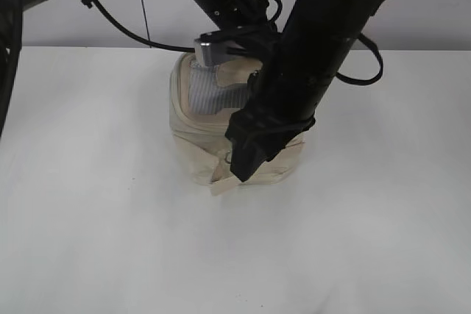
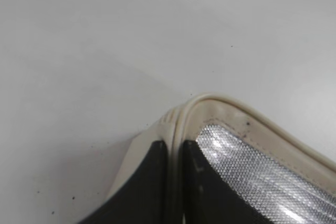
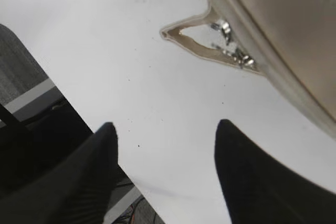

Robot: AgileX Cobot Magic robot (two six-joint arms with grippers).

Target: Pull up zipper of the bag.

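Note:
The cream bag (image 1: pixel 213 134) stands mid-table with its grey mesh top panel (image 2: pixel 257 174) facing up. My left gripper (image 2: pixel 176 142) reaches in from behind and is shut on the bag's cream lid rim (image 2: pixel 210 100), one black finger on each side of the piping. My right gripper (image 3: pixel 165 127) hangs open in front of the bag's lower front corner, with only bare table between its fingers. The zipper's two silver sliders (image 3: pixel 227 26) lie by a cream fabric loop (image 3: pixel 184 30) at the middle of the bag's front, a short way beyond the right fingertips and untouched.
The white table (image 1: pixel 88 218) stretches wide to the left, right and front of the bag. In the right wrist view the table ends close behind the left finger, with dark floor and cables (image 3: pixel 131 211) below. Both black arms cross above the bag.

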